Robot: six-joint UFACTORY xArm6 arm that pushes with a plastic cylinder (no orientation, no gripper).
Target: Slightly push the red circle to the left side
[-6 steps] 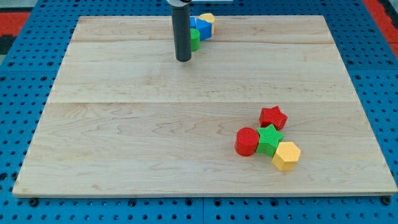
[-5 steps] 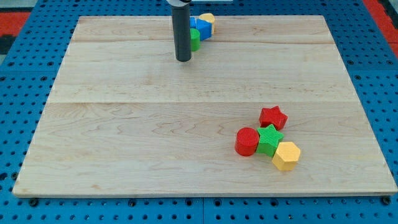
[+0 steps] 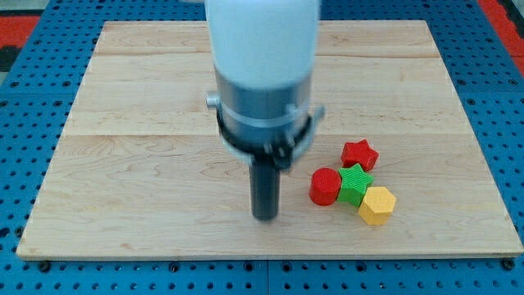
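My tip [image 3: 264, 217] rested on the board [image 3: 123, 180] near the view's bottom, a little to the view's left of the red circle [image 3: 325, 186], with a strip of bare wood between them, so it touched no block. The rig has no gripper, only the dark rod, so there was nothing to open or close and it held nothing. The wide white and grey body of the arm stood above the rod and covered the middle of the board up to the view's top; I could not see what lay behind it. The red circle sat in the lower right part of the board, and its right side touched the green star [image 3: 355, 182]. Just below and to the right of the green block lay the yellow hexagon [image 3: 377, 205], touching it, and the red star [image 3: 359, 154] lay just above, close to it or touching, I could not tell which. In my judgement the push was not started: the circle was pressed against its neighbours and the tip was on the wrong side of it. To send the circle to the left, the tip must go around to its right side, where the green star left almost no room, and then give only a short, gentle push.
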